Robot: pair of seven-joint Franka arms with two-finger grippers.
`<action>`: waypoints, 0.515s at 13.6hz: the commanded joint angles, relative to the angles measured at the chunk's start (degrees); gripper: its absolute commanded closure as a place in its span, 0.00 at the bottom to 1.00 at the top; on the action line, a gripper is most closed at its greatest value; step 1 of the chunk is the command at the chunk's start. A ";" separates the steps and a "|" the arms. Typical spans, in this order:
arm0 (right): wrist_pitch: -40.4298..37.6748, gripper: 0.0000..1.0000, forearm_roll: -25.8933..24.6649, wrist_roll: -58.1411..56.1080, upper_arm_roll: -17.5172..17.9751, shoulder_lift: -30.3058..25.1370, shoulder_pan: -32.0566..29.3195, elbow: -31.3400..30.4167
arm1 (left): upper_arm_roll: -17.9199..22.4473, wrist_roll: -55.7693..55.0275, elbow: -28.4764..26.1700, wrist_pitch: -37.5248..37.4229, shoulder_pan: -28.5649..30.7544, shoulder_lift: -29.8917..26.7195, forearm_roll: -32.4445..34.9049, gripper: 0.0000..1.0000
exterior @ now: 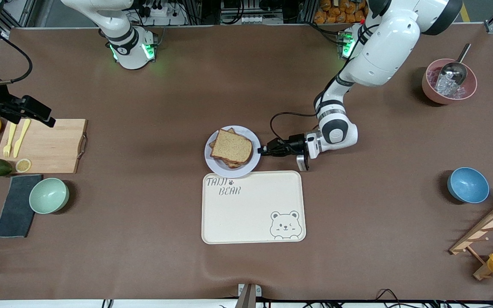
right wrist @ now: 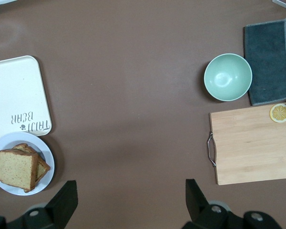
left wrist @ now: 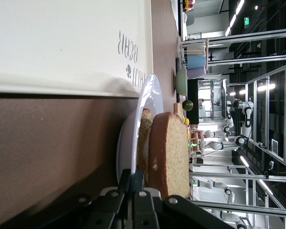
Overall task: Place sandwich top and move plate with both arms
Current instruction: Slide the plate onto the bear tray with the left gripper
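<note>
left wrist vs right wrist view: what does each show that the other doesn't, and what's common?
Only the left wrist view: the left gripper shut on the rim of the plate, seen edge-on.

Only the right wrist view: the open right gripper high over bare table, a dark cloth, a wooden cutting board and the lemon slice on it.

Both: the plate with the sandwich top lying on the stack, the cream tray beside it, and the green bowl, which the left wrist view shows small, in the distance.
</note>
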 commanded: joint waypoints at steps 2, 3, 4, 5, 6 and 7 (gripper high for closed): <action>-0.89 0.00 -1.12 0.44 0.24 0.67 -0.22 1.29 | -1.38 6.75 3.43 0.43 -0.19 3.85 -5.25 1.00; -0.89 0.00 -1.12 0.44 0.24 0.67 -0.22 1.37 | -1.83 7.02 3.43 0.43 0.25 3.24 -5.52 1.00; -0.89 0.00 -1.12 0.71 0.24 0.67 -0.04 1.29 | -2.09 7.20 3.34 0.43 0.60 2.88 -5.78 1.00; -0.89 0.00 -1.04 0.62 0.24 0.67 -0.04 1.29 | -2.35 7.20 3.34 0.43 1.04 2.71 -6.13 1.00; -0.89 0.00 -1.04 0.62 0.24 0.67 -0.04 1.29 | -3.23 7.11 3.43 0.43 1.31 2.44 -6.66 1.00; -0.89 0.00 -1.12 0.62 0.24 0.67 -0.13 1.29 | -4.19 6.85 3.43 0.43 2.36 2.01 -7.62 1.00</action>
